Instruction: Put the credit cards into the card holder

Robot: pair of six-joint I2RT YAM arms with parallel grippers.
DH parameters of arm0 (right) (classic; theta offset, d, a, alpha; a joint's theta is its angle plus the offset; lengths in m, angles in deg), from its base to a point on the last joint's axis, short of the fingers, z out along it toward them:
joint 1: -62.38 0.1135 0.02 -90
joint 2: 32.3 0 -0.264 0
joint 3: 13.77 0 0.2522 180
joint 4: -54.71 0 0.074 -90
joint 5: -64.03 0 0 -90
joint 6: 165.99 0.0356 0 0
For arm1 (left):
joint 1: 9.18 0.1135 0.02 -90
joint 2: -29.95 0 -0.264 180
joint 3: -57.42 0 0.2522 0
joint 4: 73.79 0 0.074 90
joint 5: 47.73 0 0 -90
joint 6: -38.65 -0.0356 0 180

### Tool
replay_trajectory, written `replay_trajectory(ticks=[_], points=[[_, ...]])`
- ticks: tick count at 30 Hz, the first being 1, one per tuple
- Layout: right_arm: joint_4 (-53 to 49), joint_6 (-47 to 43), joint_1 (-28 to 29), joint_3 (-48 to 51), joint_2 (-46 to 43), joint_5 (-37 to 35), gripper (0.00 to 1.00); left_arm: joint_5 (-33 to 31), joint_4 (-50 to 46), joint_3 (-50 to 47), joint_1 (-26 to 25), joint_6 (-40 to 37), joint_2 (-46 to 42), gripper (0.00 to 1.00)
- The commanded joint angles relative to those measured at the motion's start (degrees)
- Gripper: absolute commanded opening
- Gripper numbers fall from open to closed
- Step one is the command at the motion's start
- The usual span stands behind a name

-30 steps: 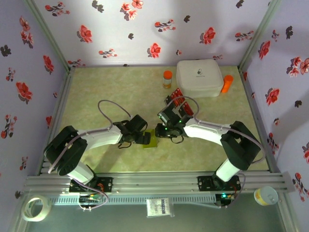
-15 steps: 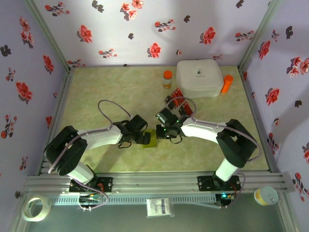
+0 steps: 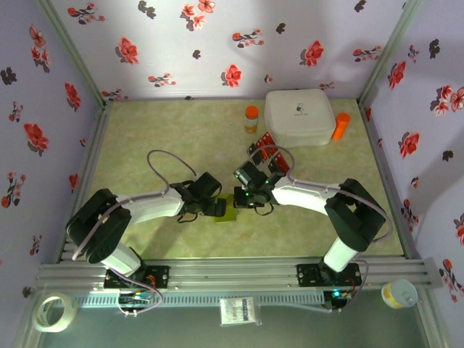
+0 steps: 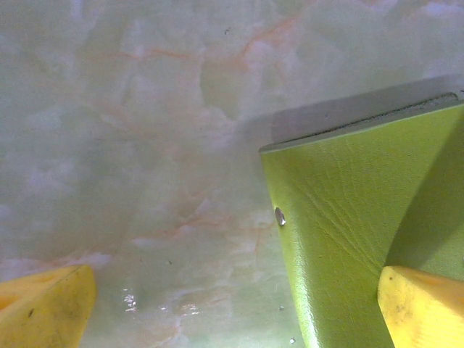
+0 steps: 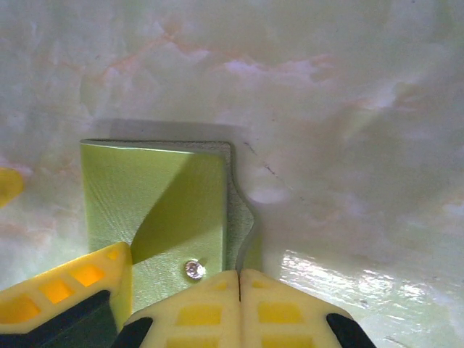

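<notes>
Newly closed, the right gripper pinches the flat olive-green leather card holder; left gripper gapes wide; thin red-and-black credit cards wait outside.

- My left gripper sits spread wide at the card holder's left side, one fingertip over it.
- My right gripper is pinched closed on the holder's opposite edge.

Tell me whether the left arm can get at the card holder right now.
Probably yes: the open left end effector straddles one edge of the card holder, one finger over it. The right end effector, shut on the opposite edge, leaves that side free.
</notes>
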Motion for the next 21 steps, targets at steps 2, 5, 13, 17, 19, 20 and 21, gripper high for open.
replay_trajectory(ticks=[2, 5, 13, 17, 19, 20, 21], points=[[4.2, 2.4, 0.1, 0.6, 0.1, 3.0, 0.00, -2.7, -4.3, -1.2, -0.2, -0.5, 1.1, 1.00], [5.7, 3.3, 0.2, 0.6, 0.9, 4.0, 0.00, -2.7, -4.4, -1.3, -0.2, -0.5, 1.1, 1.00], [8.6, 4.8, 0.3, 0.6, 2.6, 5.6, 0.00, -2.7, -4.3, -1.2, -0.3, -0.6, 1.1, 1.00], [9.3, 5.3, 0.4, 0.8, 3.3, 5.9, 0.00, -2.7, -4.2, -1.2, -0.3, -0.5, 1.1, 1.00], [9.6, 5.5, 0.4, 1.1, 3.7, 6.0, 0.00, -2.7, -4.3, -1.2, -0.3, -0.5, 1.1, 1.00], [9.8, 5.6, 0.5, 1.2, 3.8, 6.1, 0.00, -2.7, -4.3, -1.1, -0.3, -0.5, 1.1, 1.00], [10.0, 5.7, 0.7, 1.4, 3.9, 6.1, 0.00, -2.7, -4.2, -1.1, -0.3, -0.5, 1.1, 1.00]])
